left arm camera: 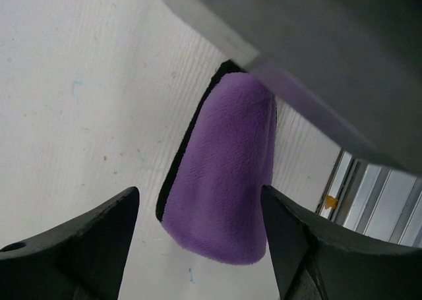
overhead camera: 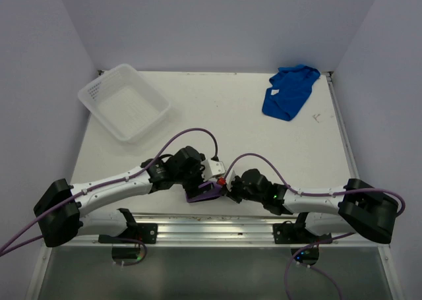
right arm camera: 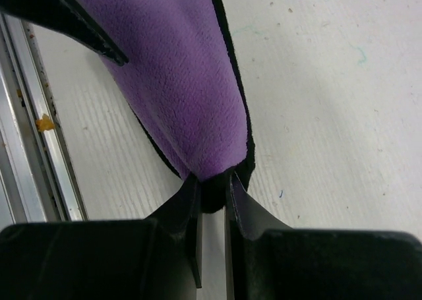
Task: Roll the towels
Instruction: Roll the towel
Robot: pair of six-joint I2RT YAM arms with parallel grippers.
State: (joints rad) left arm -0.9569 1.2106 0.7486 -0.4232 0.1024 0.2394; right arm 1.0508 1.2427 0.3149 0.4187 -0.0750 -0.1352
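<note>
The purple towel (overhead camera: 203, 194) lies rolled into a short tube on the table's near edge, between the two grippers. My right gripper (right arm camera: 212, 181) is shut on one end of the purple towel (right arm camera: 178, 69), pinching the fabric between its fingertips. My left gripper (left arm camera: 199, 201) is open, with a finger on either side of the other end of the purple towel (left arm camera: 227, 168); the right-hand finger (left arm camera: 283, 234) is very close to the cloth. The blue towel (overhead camera: 289, 91) lies crumpled at the far right of the table, away from both grippers.
A white plastic basket (overhead camera: 123, 101) stands at the far left of the table. A metal rail (overhead camera: 217, 224) runs along the near edge just in front of the towel. A small white scrap (overhead camera: 317, 117) lies near the blue towel.
</note>
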